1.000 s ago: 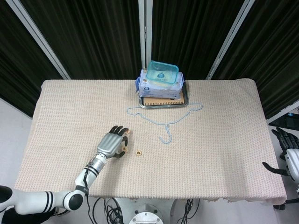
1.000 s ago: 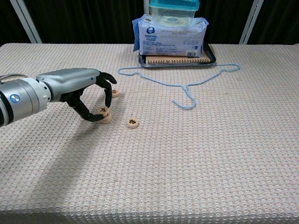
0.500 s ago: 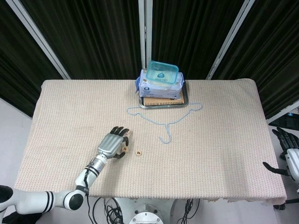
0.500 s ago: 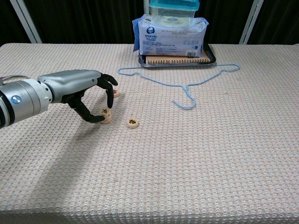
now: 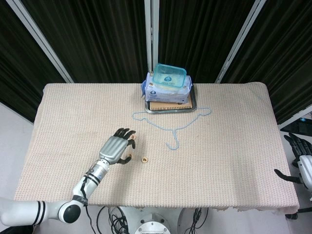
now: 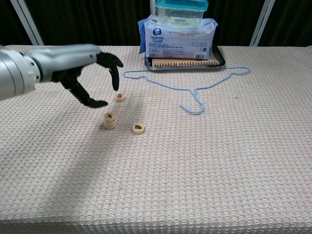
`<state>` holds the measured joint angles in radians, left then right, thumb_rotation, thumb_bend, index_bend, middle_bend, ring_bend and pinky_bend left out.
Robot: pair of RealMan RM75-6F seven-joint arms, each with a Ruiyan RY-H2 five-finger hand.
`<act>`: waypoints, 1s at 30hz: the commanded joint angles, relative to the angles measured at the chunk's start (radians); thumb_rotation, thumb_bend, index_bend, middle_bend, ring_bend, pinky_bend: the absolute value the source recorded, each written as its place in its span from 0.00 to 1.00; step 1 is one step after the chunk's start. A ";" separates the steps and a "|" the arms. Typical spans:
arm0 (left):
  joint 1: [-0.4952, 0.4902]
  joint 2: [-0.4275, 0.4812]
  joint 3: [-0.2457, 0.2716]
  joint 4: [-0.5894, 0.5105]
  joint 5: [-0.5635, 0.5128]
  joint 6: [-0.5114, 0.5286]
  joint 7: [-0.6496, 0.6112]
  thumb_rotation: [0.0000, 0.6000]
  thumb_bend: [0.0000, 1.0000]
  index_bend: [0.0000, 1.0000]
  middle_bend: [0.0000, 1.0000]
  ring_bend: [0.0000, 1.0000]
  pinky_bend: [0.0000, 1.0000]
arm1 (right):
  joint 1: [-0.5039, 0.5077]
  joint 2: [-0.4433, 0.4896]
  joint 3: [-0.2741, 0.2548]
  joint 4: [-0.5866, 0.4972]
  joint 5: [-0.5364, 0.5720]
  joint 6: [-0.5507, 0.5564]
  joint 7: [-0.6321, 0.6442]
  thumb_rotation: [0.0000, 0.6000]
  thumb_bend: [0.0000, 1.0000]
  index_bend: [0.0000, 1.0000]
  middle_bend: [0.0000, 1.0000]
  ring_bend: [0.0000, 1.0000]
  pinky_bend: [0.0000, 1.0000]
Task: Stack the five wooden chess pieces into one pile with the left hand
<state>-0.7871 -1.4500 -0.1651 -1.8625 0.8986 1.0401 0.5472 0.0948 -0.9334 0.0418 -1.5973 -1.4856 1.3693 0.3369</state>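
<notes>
Lifted off, left hand hovers empty above the pile.

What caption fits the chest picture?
Open left hand above a small stack of chess pieces, two loose pieces nearby.

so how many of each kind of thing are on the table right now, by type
loose chess pieces: 2
pile of chess pieces: 1 (layers too small to count)
blue hanger: 1
lidded container: 1
wipes pack: 1
notebook: 1
tray: 1
total: 8, counting the pile as one
</notes>
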 commanded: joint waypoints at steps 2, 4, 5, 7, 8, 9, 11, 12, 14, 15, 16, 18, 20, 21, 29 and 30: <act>-0.054 -0.021 -0.062 0.065 -0.056 0.026 0.048 1.00 0.28 0.42 0.07 0.00 0.00 | -0.001 -0.001 0.000 -0.003 0.000 0.002 -0.004 1.00 0.11 0.00 0.00 0.00 0.00; -0.082 -0.046 -0.079 0.131 -0.101 -0.001 0.052 1.00 0.27 0.42 0.07 0.00 0.00 | -0.002 0.000 0.000 -0.004 0.001 0.005 -0.006 1.00 0.11 0.00 0.00 0.00 0.00; -0.093 -0.057 -0.086 0.159 -0.122 -0.016 0.049 1.00 0.27 0.42 0.07 0.00 0.00 | -0.003 0.000 0.000 -0.004 0.000 0.006 -0.006 1.00 0.11 0.00 0.00 0.00 0.00; -0.117 -0.083 -0.092 0.221 -0.161 -0.049 0.046 1.00 0.26 0.42 0.08 0.00 0.00 | -0.003 0.000 0.000 -0.002 0.000 0.005 -0.004 1.00 0.11 0.00 0.00 0.00 0.00; -0.125 -0.095 -0.092 0.246 -0.172 -0.062 0.044 1.00 0.25 0.42 0.08 0.00 0.00 | -0.002 0.000 0.000 -0.001 0.001 0.004 -0.002 1.00 0.11 0.00 0.00 0.00 0.00; -0.132 -0.106 -0.090 0.272 -0.179 -0.073 0.040 1.00 0.25 0.42 0.08 0.00 0.00 | -0.002 0.000 0.000 0.001 0.002 0.002 0.000 1.00 0.11 0.00 0.00 0.00 0.00; -0.142 -0.136 -0.087 0.329 -0.194 -0.098 0.022 1.00 0.24 0.42 0.07 0.00 0.00 | 0.000 0.000 0.001 0.005 0.004 -0.003 0.006 1.00 0.11 0.00 0.00 0.00 0.00; -0.147 -0.151 -0.085 0.359 -0.201 -0.113 0.011 1.00 0.24 0.42 0.07 0.00 0.00 | 0.001 0.000 0.002 0.007 0.006 -0.005 0.009 1.00 0.11 0.00 0.00 0.00 0.00; -0.154 -0.173 -0.081 0.403 -0.201 -0.132 -0.005 1.00 0.22 0.41 0.07 0.00 0.00 | 0.004 0.000 0.002 0.008 0.008 -0.010 0.011 1.00 0.11 0.00 0.00 0.00 0.00; -0.157 -0.187 -0.078 0.429 -0.195 -0.142 -0.017 1.00 0.22 0.41 0.08 0.00 0.00 | 0.005 0.000 0.002 0.009 0.008 -0.014 0.011 1.00 0.11 0.00 0.00 0.00 0.00; -0.158 -0.196 -0.075 0.446 -0.191 -0.149 -0.026 1.00 0.22 0.41 0.08 0.00 0.00 | 0.006 -0.001 0.001 0.009 0.008 -0.016 0.011 1.00 0.11 0.00 0.00 0.00 0.00; -0.161 -0.211 -0.071 0.479 -0.179 -0.167 -0.045 1.00 0.22 0.41 0.08 0.00 0.00 | 0.008 -0.002 0.001 0.010 0.008 -0.020 0.008 1.00 0.11 0.00 0.00 0.00 0.00; -0.168 -0.224 -0.065 0.512 -0.165 -0.185 -0.057 1.00 0.22 0.40 0.08 0.00 0.00 | 0.011 -0.003 0.001 0.010 0.009 -0.024 0.005 1.00 0.11 0.00 0.00 0.00 0.00; -0.170 -0.230 -0.065 0.523 -0.160 -0.191 -0.064 1.00 0.22 0.40 0.08 0.00 0.00 | 0.012 -0.004 0.001 0.010 0.010 -0.027 0.003 1.00 0.11 0.00 0.00 0.00 0.00; -0.178 -0.261 -0.051 0.583 -0.134 -0.228 -0.100 1.00 0.22 0.43 0.08 0.00 0.00 | 0.014 -0.006 0.000 0.005 0.012 -0.031 -0.007 1.00 0.11 0.00 0.00 0.00 0.00; -0.180 -0.263 -0.048 0.590 -0.135 -0.233 -0.101 1.00 0.22 0.43 0.08 0.00 0.00 | 0.013 -0.005 0.000 0.005 0.012 -0.030 -0.007 1.00 0.11 0.00 0.00 0.00 0.00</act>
<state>-0.9649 -1.7097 -0.2165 -1.2776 0.7640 0.8117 0.4479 0.1081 -0.9389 0.0419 -1.5924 -1.4737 1.3395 0.3301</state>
